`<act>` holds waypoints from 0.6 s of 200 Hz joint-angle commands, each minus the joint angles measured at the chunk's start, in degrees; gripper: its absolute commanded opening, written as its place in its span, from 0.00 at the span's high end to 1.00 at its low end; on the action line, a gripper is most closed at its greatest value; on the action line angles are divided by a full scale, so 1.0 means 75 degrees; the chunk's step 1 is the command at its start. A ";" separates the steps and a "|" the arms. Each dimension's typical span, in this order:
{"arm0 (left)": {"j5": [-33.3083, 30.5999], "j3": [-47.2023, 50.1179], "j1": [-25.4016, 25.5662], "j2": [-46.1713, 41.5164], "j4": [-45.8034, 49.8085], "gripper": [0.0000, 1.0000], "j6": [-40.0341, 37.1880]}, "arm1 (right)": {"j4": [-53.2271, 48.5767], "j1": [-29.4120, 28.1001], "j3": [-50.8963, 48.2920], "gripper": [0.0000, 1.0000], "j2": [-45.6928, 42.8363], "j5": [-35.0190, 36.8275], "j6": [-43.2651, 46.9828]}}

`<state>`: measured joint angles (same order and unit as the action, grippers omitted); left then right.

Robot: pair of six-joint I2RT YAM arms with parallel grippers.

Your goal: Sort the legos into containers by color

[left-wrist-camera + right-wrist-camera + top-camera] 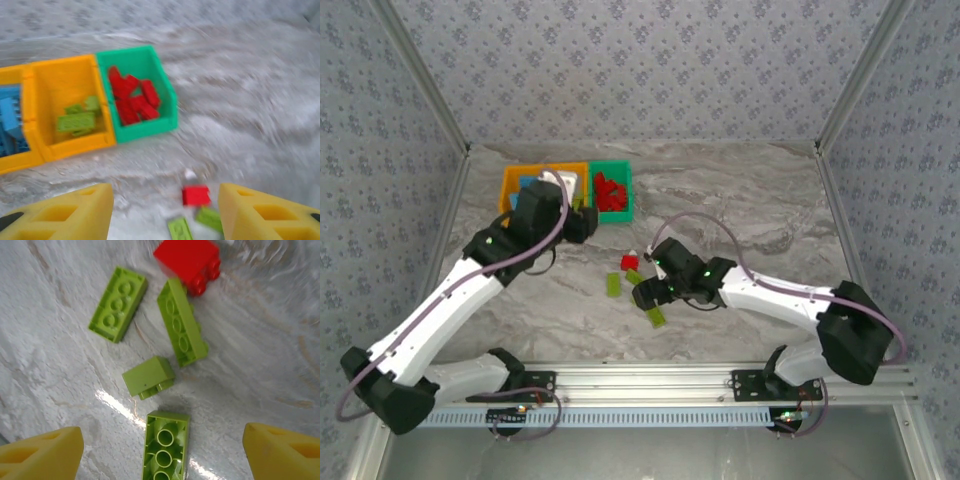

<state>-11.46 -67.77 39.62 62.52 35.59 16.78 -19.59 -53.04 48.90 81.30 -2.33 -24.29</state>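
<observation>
Loose legos: four lime and one red, all on the worktop (260,365) at the right gripper (161,440).
- The nearest lime brick (165,447) lies hollow side up, centred between the fingers. Its long axis points straight out from the gripper, and it is clear of both fingers.
- A short lime brick (149,376) sits just ahead of it, skewed, with a small gap between them. It is the closest neighbour on that side.
- Further out, the left long brick (118,304) lies hollow side up and the right long brick (182,322) lies well apart from it. Both long axes run away from the gripper, and the far ends lean toward each other.
- The red brick (189,262) is farthest out, studs facing sideways, right at the far end of the right long brick.

Right gripper: fingers wide apart, low over the worktop, holding nothing.

Left gripper (165,200): fingers partly open and empty. Its wrist view is motion-blurred.
- The containers sit ahead of it and to its left.
- The green bin (145,131) is nearest and holds red bricks (132,97).
- Next is the middle orange bin (75,147), with lime bricks (75,120).
- The left orange bin (15,162) holds blue bricks (10,125).

From the top view, the left gripper is just off the near edge of the bins, and the left arm (470,285) overlaps part of the orange ones.
</observation>
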 commanded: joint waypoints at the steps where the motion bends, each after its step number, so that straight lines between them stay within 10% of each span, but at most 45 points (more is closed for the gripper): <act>1: 0.0591 0.0166 0.0504 -0.0306 0.1589 0.43 -0.1119 | -0.0289 -0.0254 0.0035 0.17 0.0428 0.0386 -0.0324; 31: 0.1240 0.0635 0.0659 -0.0594 0.2110 0.42 -0.2161 | -0.0358 -0.0535 -0.0093 0.24 0.1137 0.0509 -0.0470; 67: 0.2306 0.1154 0.0687 -0.0494 0.2299 0.17 -0.2909 | -0.0383 -0.0737 -0.0134 0.52 0.1484 0.0645 -0.0598; 120: 0.3963 0.1309 0.0732 -0.0674 0.2028 0.01 -0.3617 | 0.0239 -0.0726 -0.0522 0.72 0.0123 0.1385 -0.0563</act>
<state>10.20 -58.35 44.80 59.88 51.40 -6.44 -20.43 -58.33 46.35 88.62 3.68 -28.77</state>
